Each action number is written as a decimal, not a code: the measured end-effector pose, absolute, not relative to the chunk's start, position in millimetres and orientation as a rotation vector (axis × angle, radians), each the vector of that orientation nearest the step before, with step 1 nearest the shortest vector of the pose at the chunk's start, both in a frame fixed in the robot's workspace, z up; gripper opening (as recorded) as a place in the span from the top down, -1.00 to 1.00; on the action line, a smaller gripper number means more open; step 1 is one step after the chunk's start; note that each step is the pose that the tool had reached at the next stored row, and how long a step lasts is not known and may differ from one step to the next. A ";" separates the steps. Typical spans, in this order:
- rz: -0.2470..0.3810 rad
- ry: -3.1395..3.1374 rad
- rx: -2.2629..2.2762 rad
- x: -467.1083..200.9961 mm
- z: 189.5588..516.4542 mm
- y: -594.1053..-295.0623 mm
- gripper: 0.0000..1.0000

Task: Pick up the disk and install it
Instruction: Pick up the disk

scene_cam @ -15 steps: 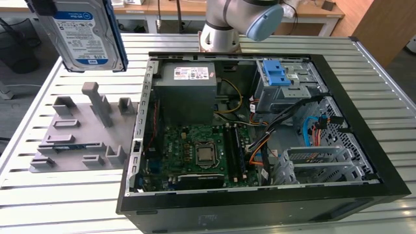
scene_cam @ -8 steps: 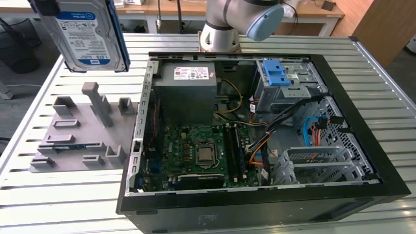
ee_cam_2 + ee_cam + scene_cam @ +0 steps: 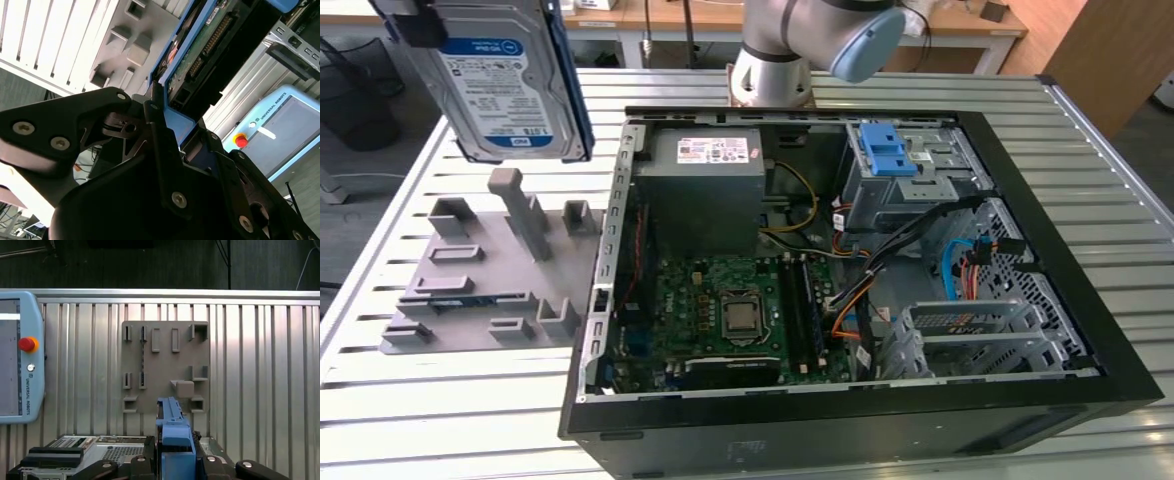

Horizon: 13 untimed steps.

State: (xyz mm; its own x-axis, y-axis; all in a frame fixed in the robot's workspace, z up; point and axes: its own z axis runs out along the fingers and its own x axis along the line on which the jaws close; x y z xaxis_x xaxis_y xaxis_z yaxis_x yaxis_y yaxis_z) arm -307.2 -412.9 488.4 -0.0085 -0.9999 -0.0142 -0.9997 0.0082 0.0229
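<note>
In the exterior view I see the disk (image 3: 507,85) hanging high over the grey holder (image 3: 480,280) on the worktop (image 3: 454,420), with its white-and-blue label facing out. In the second wrist view my tool (image 3: 159,107) is clenched on the disk's blue frame. In the first wrist view that frame sits in the grip, and I think the disk is hard, a bit heavy and easy to break, so the frame is the best place to hold.

flat rectangular silver-grey disk (image 3: 500,90), white-and-blue label facing the exterior view, blue plastic bracket (image 3: 576,85) running down one long edge. hangs upright in the air with the long side near vertical and slightly tilted, at ten o'clock in the exterior view, at twelve o'clock from the grey fixture plate (image 3: 467,280) and ten o'clock from the open computer case (image 3: 854,425). in the second wrist view, turns its underside up: green circuit board (image 3: 197,57) beside a dark connector row, edged in blue. in the first wrist view, stands edge-on as a narrow blue strip at six o'clock.
</note>
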 end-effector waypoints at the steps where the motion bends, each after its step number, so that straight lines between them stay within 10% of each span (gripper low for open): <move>1: -0.041 -2.226 2.208 -303.9 488.4 -413.3 0.27; 13: -0.042 -2.226 2.207 -272.4 487.8 -423.1 0.27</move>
State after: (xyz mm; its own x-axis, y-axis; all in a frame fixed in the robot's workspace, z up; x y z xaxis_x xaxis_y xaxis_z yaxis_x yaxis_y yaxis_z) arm -272.4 -423.1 487.8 -0.0086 -0.9999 -0.0142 -0.9997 0.0083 0.0235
